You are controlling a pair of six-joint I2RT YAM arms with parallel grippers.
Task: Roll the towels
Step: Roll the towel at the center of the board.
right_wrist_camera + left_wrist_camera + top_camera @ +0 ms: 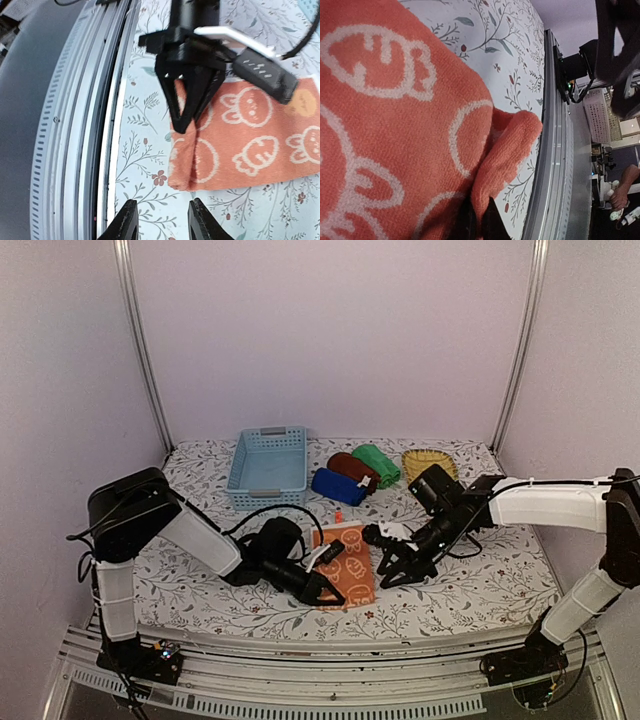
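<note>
Tightly, left hand (184, 125) pinches the folded near edge of the fuzzy orange towel (260, 150); right hand (162, 210) gapes, empty.

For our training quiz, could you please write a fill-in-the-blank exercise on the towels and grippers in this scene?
1. The left gripper is ____ on the near edge of the orange towel.
2. The right gripper has its jaws ____, with nothing between them.
3. The rolled towel nearest the tray is ____ in colour.
Missing words: shut; open; green.
</note>
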